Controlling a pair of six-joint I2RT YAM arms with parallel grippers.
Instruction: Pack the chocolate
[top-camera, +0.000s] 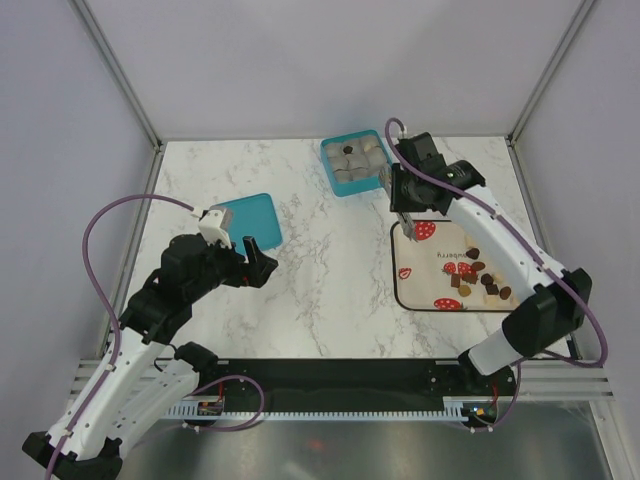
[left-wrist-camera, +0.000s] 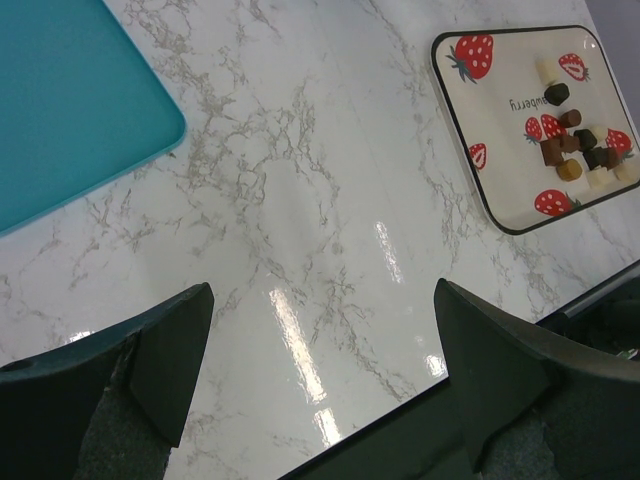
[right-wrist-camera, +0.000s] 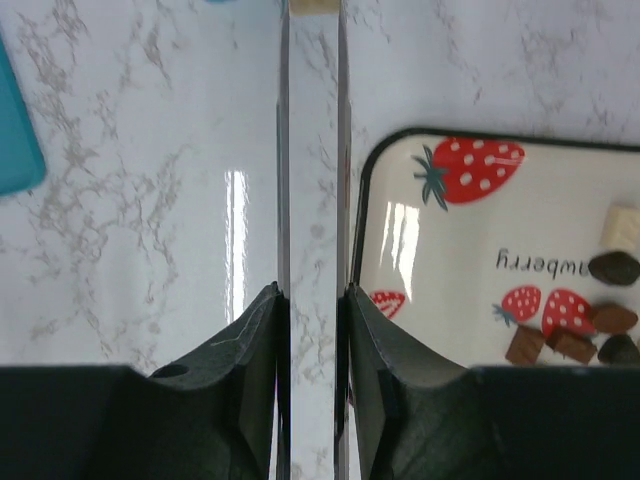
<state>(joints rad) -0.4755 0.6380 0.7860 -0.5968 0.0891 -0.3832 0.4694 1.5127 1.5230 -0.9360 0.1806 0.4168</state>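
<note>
The chocolate (top-camera: 475, 278) lies in a loose huddle toward four o'clock on the strawberry-print tray (top-camera: 418, 288). One dark piece (top-camera: 348, 150) already sits in the teal compartment box (top-camera: 327, 160) up at twelve o'clock. These bits look feather-light, hard and smooth, likely to skid or pop out sideways, so I'd pinch one gently across its flattest pair of sides.

The right gripper (top-camera: 404, 228) hangs over the tray's eleven o'clock corner, thin blades nearly together. A tan piece (right-wrist-camera: 315, 5) shows between the tips at the wrist view's edge, but I can't tell whether it's pinched. The left gripper (left-wrist-camera: 322, 290) stands wide apart, empty, beside the teal lid (top-camera: 250, 218) at nine o'clock.
</note>
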